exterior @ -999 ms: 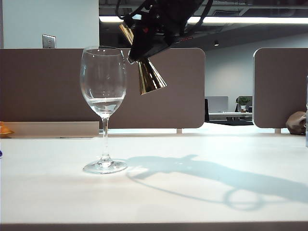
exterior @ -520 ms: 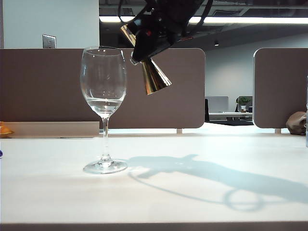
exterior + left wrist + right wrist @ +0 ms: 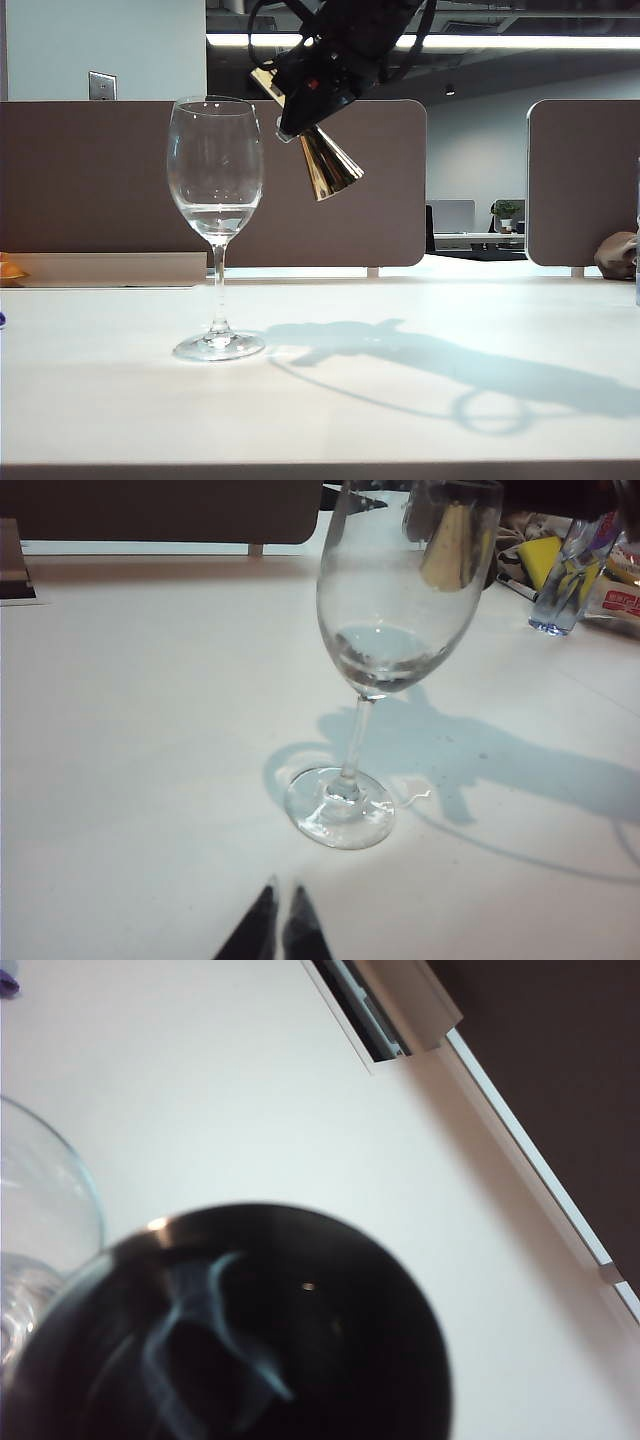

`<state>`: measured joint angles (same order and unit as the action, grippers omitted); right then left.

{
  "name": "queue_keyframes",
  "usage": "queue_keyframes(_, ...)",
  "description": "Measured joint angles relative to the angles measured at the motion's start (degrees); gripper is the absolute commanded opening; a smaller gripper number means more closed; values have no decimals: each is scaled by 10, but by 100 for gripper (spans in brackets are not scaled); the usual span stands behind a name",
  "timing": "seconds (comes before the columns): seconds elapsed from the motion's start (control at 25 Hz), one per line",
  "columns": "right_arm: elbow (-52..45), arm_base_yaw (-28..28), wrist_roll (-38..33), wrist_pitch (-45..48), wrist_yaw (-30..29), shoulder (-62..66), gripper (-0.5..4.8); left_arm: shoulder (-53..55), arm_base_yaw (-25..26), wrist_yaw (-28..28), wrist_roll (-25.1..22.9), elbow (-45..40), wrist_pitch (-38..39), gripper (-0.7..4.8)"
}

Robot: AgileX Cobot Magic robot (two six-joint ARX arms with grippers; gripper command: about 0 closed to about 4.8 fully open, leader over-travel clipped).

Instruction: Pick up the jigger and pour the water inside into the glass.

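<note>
The glass (image 3: 215,170) stands upright on the white table (image 3: 400,400), left of centre, with a little water (image 3: 217,214) in its bowl. My right gripper (image 3: 310,95) hangs above and just right of the rim, shut on the gold jigger (image 3: 328,165), which is tilted with its upper mouth toward the glass. The right wrist view looks into the jigger's dark mouth (image 3: 230,1330), beside the glass rim (image 3: 40,1220); I cannot tell whether water is inside. My left gripper (image 3: 280,892) is shut and empty, low over the table, short of the glass foot (image 3: 340,808).
Brown partition panels (image 3: 380,180) stand along the table's far edge. A plastic water bottle (image 3: 565,570), a yellow item (image 3: 545,560) and packets lie past the glass in the left wrist view. An orange object (image 3: 10,268) sits at the far left edge.
The jigger has tilted further in the right gripper, its lower cone swinging a little right. The glass and the left gripper have stayed put.
</note>
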<state>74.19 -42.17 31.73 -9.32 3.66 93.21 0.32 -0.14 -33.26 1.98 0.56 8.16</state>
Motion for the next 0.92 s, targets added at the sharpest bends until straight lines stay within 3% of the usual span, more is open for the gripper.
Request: queue_keyframes(0.92, 33, -11, 83, -13, 17, 14, -1, 0, 0, 1, 0, 0, 0, 22)
